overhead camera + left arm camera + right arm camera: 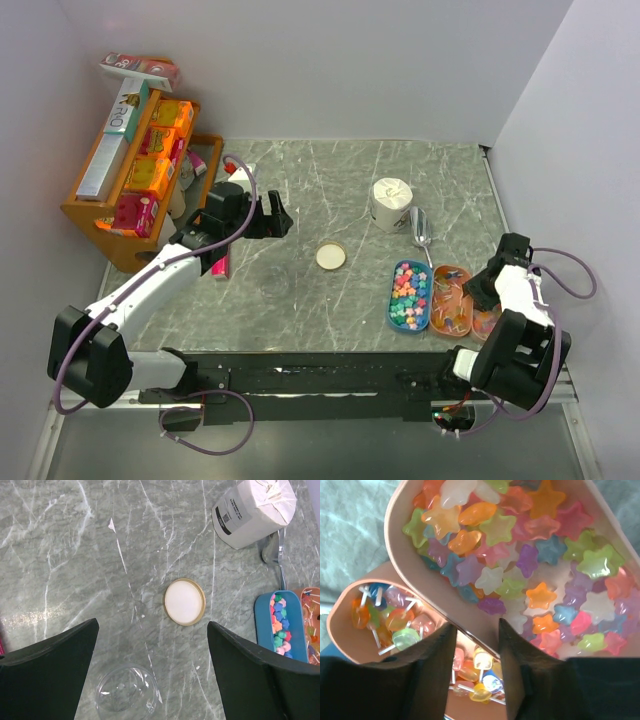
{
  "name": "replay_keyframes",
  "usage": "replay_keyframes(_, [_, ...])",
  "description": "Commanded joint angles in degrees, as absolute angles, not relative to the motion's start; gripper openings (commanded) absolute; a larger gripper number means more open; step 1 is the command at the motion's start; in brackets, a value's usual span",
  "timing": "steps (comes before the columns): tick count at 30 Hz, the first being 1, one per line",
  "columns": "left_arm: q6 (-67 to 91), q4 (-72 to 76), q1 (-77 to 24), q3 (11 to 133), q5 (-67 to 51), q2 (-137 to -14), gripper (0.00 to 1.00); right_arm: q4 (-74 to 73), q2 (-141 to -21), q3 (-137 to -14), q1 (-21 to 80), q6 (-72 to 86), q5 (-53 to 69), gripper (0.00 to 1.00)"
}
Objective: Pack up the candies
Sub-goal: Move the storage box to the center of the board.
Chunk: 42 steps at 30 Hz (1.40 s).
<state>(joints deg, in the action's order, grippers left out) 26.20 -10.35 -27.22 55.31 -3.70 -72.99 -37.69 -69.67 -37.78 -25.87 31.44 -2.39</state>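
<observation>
Star-shaped candies in mixed colours (520, 555) fill a peach tray (410, 575) close under my right wrist. My right gripper (476, 626) is closing on this tray's rim, beside a second peach tray of small lollipop candies (385, 617). In the top view the right gripper (487, 285) is at the right. Beside it lie the lollipop tray (450, 298) and a blue tray (393, 318) of more star candies (408, 290). My left gripper (275, 215) (152, 625) is open and empty, above an empty clear jar (127, 695) and its gold-rimmed lid (184, 601).
A white paper-wrapped roll (392, 203) and a metal scoop (422, 232) lie behind the trays. A wooden rack (95, 215) with orange boxes (165, 125) stands at the back left. A pink packet (220, 262) lies near the left arm.
</observation>
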Motion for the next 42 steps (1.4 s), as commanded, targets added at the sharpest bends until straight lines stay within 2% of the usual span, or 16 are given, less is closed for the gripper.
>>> replay_keyframes(1, [26.54, -8.26, -27.42, 55.02, -3.52, -70.84, 0.96, -36.74, -70.49, -37.09, -25.4, 30.41, 3.86, 0.39])
replay_keyframes(5, [27.07, -7.38, -27.42, 53.53, -3.08, -69.79, 0.96, -36.83, -71.19, -37.71, -23.21, 29.97, 3.61, 0.35])
replay_keyframes(6, [27.24, -7.12, -27.42, 53.18, -2.9, -69.26, 0.96, -36.74, -71.54, -38.05, -22.51, 30.32, 3.43, 0.27])
replay_keyframes(7, [27.33, -7.03, -27.42, 52.83, -2.9, -69.0, 0.96, -36.74, -71.89, -38.14, -21.11, 30.5, 3.08, 0.25])
replay_keyframes(19, [27.51, -7.82, -27.42, 50.19, -2.46, -66.89, 0.96, -34.37, -75.41, -40.43, -5.37, 34.37, 1.14, 0.17])
replay_keyframes(30, [27.95, -7.56, -27.42, 49.31, -3.16, -67.06, 0.96, -30.32, -79.98, -43.67, 2.37, 25.24, 3.34, 0.0])
replay_keyframes(42, [27.69, -7.73, -27.33, 49.31, -2.46, -66.53, 0.96, -28.39, -88.24, -50.79, 11.59, 24.25, 4.57, 0.0])
